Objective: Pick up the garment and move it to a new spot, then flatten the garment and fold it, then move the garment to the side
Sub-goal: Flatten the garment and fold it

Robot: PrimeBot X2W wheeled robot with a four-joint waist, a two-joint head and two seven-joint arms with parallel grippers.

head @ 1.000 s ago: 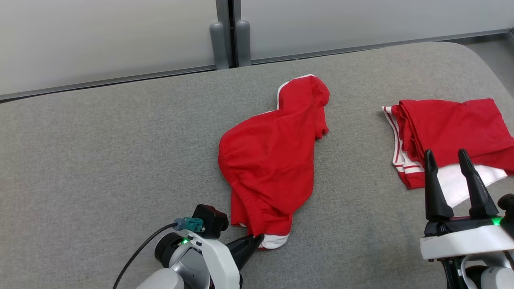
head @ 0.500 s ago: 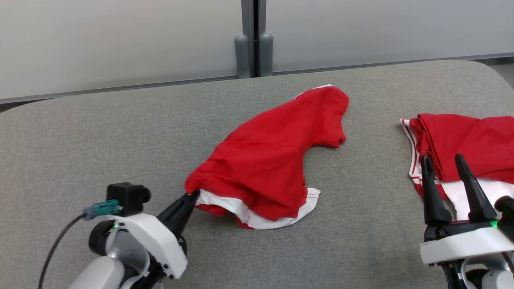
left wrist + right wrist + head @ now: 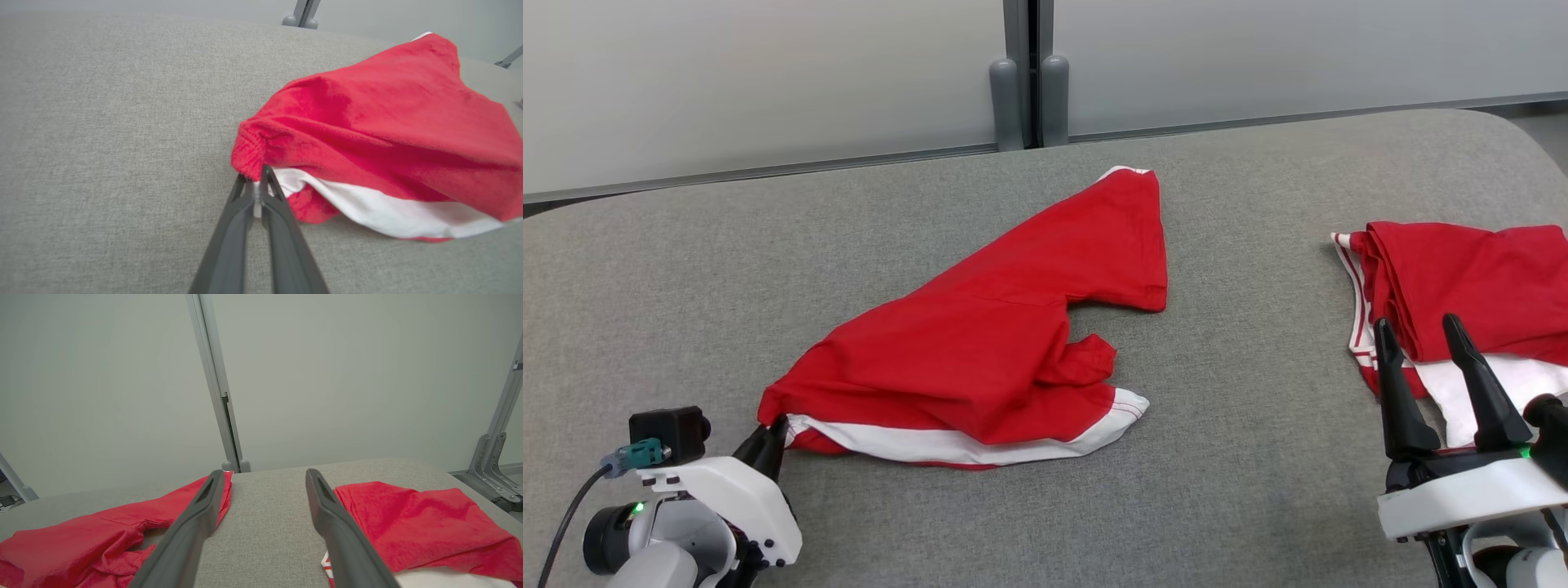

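Observation:
A pair of red shorts with white trim (image 3: 988, 343) lies stretched out across the middle of the grey table (image 3: 686, 245), one leg reaching toward the far edge. My left gripper (image 3: 772, 430) is at the lower left, shut on the garment's near left corner at the waistband. In the left wrist view the fingertips (image 3: 255, 179) pinch the white-and-red edge of the shorts (image 3: 367, 134). My right gripper (image 3: 1417, 343) stands open at the lower right, holding nothing, with its open fingers (image 3: 196, 522) seen in the right wrist view above the table between both garments.
A second red and white garment (image 3: 1462, 286) lies folded at the right edge of the table, just beyond my right gripper; it is also in the right wrist view (image 3: 416, 522). A grey wall panel with a vertical post (image 3: 1021, 82) runs behind the table.
My left gripper has dragged the shorts' corner leftward and toward me, and the bunched garment has spread out long and flatter. The head camera shifted slightly. The right gripper stayed put.

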